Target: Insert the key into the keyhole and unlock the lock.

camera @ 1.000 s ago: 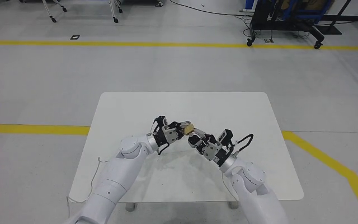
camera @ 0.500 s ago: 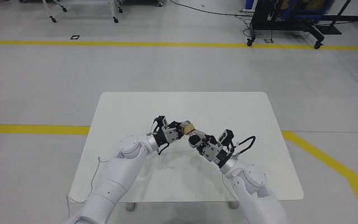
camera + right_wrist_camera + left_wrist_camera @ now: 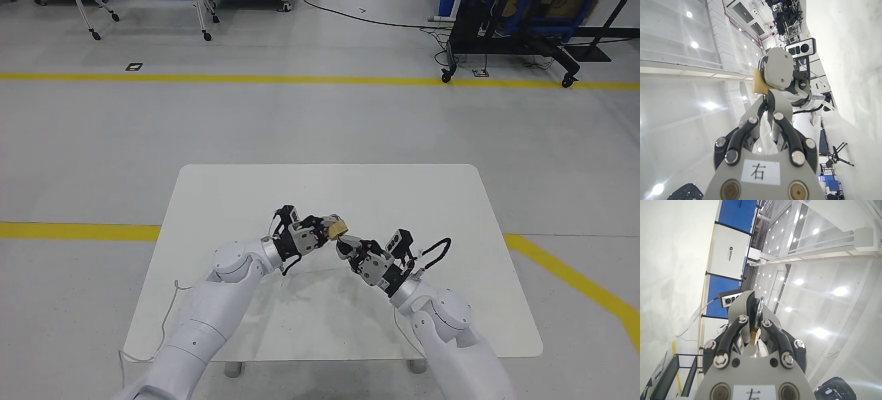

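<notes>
Above the middle of the white table (image 3: pixel 420 200), my left gripper (image 3: pixel 322 232) is shut on a brass padlock (image 3: pixel 339 228). In the left wrist view the padlock's brass body (image 3: pixel 755 336) sits between the fingers, and its silver shackle (image 3: pixel 761 306) pokes past the tips of the left gripper (image 3: pixel 755 303). My right gripper (image 3: pixel 768 98) is shut on a small silver key (image 3: pixel 764 98), whose tip meets the underside of the padlock (image 3: pixel 759 84). The keyhole itself is hidden. From above, the right gripper (image 3: pixel 347 246) sits just below and right of the lock.
Both arms meet over the table's centre, and the bare tabletop lies all around them. A yellow floor line (image 3: pixel 80 231) runs past the table on both sides. A dark wheeled frame (image 3: pixel 510 40) stands far behind.
The right wrist has shifted slightly and its cable loop has moved with it. The left gripper and the padlock have stayed in place.
</notes>
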Controlling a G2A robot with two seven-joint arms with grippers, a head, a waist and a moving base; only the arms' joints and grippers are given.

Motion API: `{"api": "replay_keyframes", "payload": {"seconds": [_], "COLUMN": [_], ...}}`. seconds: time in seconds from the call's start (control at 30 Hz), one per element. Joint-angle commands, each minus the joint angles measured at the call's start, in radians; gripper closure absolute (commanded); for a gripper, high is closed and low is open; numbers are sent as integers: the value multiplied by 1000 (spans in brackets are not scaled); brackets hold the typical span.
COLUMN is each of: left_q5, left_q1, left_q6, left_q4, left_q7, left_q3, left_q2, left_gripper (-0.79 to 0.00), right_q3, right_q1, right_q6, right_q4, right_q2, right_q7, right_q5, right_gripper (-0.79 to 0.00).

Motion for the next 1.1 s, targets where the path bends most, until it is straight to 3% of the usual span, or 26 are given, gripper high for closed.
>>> {"api": "replay_keyframes", "payload": {"seconds": [0.0, 0.23, 0.37, 0.7, 1.07], "left_q5": [2, 16, 44, 53, 39], "left_q1": [0, 0, 5, 29, 49], "left_q6": [-2, -39, -117, -293, -397], "left_q4": [-1, -7, -14, -33, -47], "left_q7": [0, -21, -29, -22, -46], "left_q3": [0, 4, 1, -11, -9], "left_q2": [0, 1, 2, 1, -3], "left_gripper": [0, 0, 0, 0, 0], "right_q3": [-2, -5, -3, -13, -11], "right_q1": [4, 17, 30, 35, 69], "right_q6": [0, 8, 27, 13, 110], "right_q4": [9, 37, 65, 79, 144], "right_q2": [1, 1, 1, 4, 14], "right_q7": [4, 13, 63, 104, 302], "right_q5": [11, 86, 173, 219, 354], "right_gripper": [0, 0, 0, 0, 0]}}
